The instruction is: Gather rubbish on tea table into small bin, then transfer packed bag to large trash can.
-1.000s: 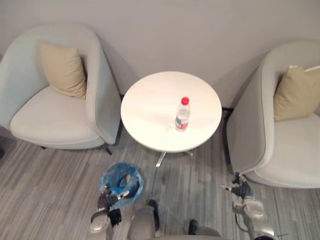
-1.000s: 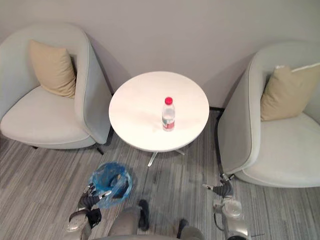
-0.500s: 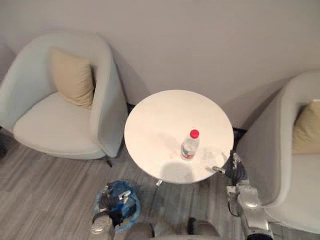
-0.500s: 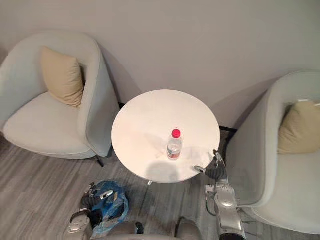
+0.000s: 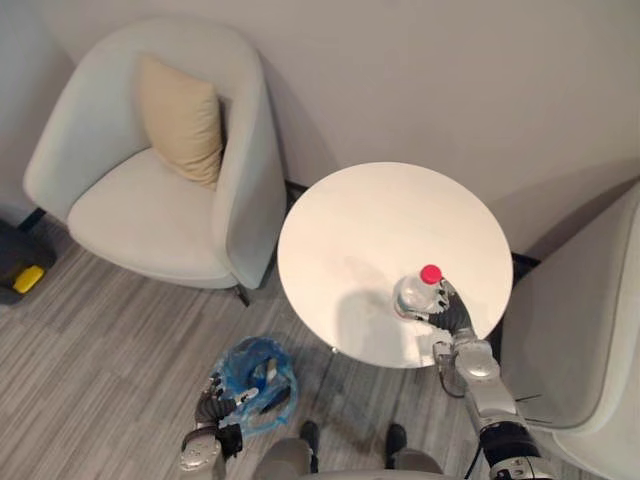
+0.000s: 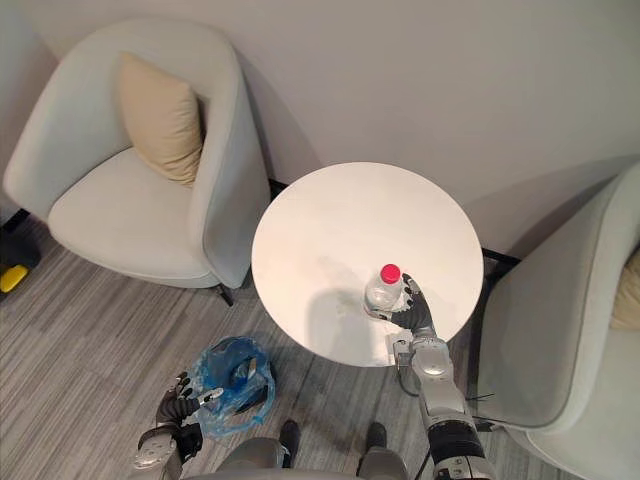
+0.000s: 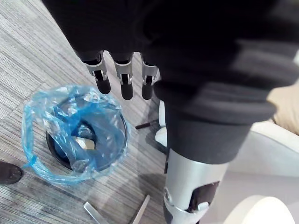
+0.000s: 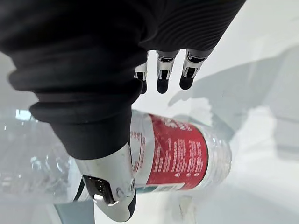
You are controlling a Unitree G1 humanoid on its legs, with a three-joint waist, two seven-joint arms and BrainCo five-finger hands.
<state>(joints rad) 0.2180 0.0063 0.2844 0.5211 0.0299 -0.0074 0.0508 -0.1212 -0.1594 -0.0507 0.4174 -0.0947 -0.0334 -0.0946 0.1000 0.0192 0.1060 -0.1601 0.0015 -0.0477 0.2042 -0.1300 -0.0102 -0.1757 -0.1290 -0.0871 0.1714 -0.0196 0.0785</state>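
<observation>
Rubbish left on the round table (image 5: 370,215) is one upright plastic bottle (image 5: 412,295) near its edge. The right hand (image 5: 455,318) is set against the bottle, fingers straight and not yet closed round it. The left hand (image 7: 122,77) is held slack-fingered over the blue-bagged small bin (image 5: 258,372) on the floor. Binning the bottle and carrying the bag are judged undone.

The right arm reaches forward from the near right, its right hand (image 5: 449,313) held out with fingers (image 8: 163,74) nearly straight and the thumb spread apart. The left hand (image 5: 214,408) hangs low at the near left, fingers (image 7: 122,79) loosely extended
</observation>
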